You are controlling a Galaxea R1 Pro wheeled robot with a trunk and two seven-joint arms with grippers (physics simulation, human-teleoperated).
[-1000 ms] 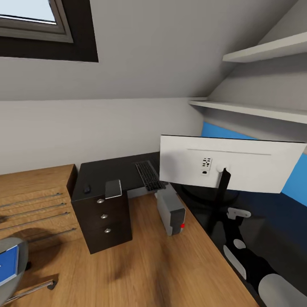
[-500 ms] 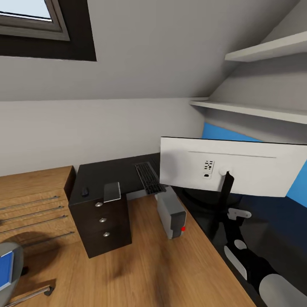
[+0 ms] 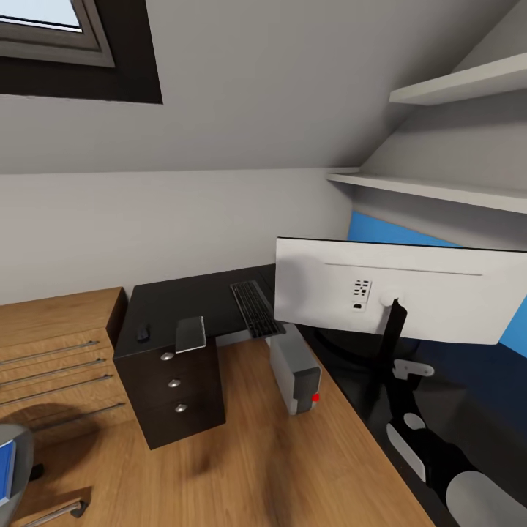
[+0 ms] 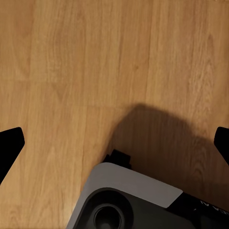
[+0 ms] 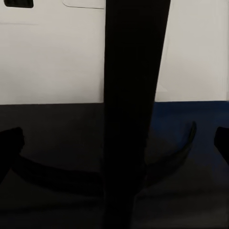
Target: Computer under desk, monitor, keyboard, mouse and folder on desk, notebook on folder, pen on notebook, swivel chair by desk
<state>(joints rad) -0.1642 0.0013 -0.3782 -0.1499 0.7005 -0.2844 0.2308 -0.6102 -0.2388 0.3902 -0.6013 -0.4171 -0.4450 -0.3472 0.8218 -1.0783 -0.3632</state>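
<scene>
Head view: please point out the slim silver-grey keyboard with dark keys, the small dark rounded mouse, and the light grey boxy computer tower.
Slim silver-grey keyboard with dark keys [image 3: 254, 308], head view, middle of its keys.
Small dark rounded mouse [image 3: 143, 335], head view, its top.
Light grey boxy computer tower [image 3: 290, 362], head view, its upper face.

Even, soft daylight from the dark-framed skylight [image 3: 55, 44]; renders were sharp, no blur. The glossy matt-black desk top [image 3: 194, 296] mirrored the white-backed monitor [image 3: 399, 296]. A soft shadow fell on the light wood floor [image 4: 71, 71].
</scene>
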